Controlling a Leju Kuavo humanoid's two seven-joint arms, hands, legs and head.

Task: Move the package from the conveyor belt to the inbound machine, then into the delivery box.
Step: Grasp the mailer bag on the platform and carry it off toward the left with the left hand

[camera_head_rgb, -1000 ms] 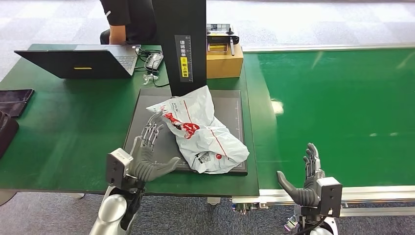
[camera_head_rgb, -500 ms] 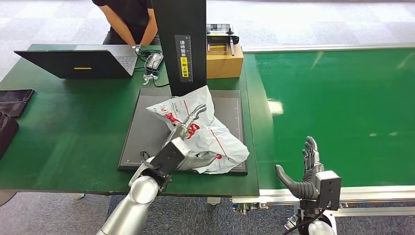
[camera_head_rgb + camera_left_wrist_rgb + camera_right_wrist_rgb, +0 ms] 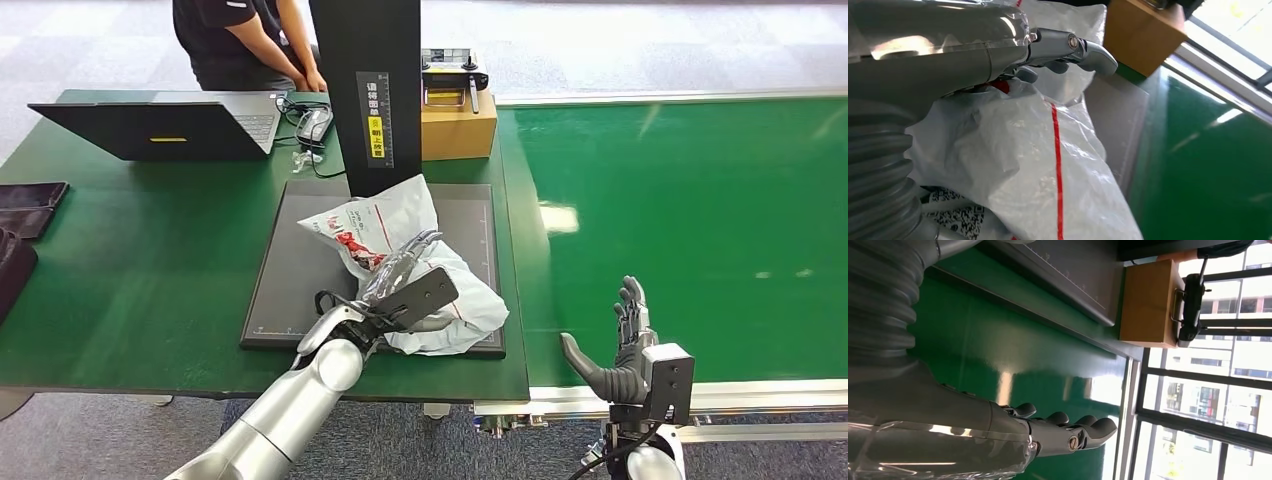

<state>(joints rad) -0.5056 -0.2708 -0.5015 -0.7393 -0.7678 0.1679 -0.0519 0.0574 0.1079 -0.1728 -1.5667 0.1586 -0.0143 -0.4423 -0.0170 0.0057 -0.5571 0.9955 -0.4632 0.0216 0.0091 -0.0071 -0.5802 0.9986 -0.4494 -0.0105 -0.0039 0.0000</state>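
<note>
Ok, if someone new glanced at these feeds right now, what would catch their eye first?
Probably the crumpled white plastic package with red markings, lying on the dark flat scanner platform under the tall black column, with the left hand lying on top of it. Next, the bright green conveyor belt on the right, where the right hand hangs open at its near edge.

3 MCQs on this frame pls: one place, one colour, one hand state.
1. Where does the package lie?
A. on the dark scanner pad
B. on the conveyor belt
C. on the laptop

2. What colour is the stripe on the package?
A. blue
B. red
C. yellow

3. What is the right hand doing?
A. holding the package
B. resting on the laptop
C. open, holding nothing

Answers:
1 A, the bag sits on the pad under the black column.
2 B, the left wrist view shows a red line.
3 C, its fingers are spread above the belt edge.
</note>
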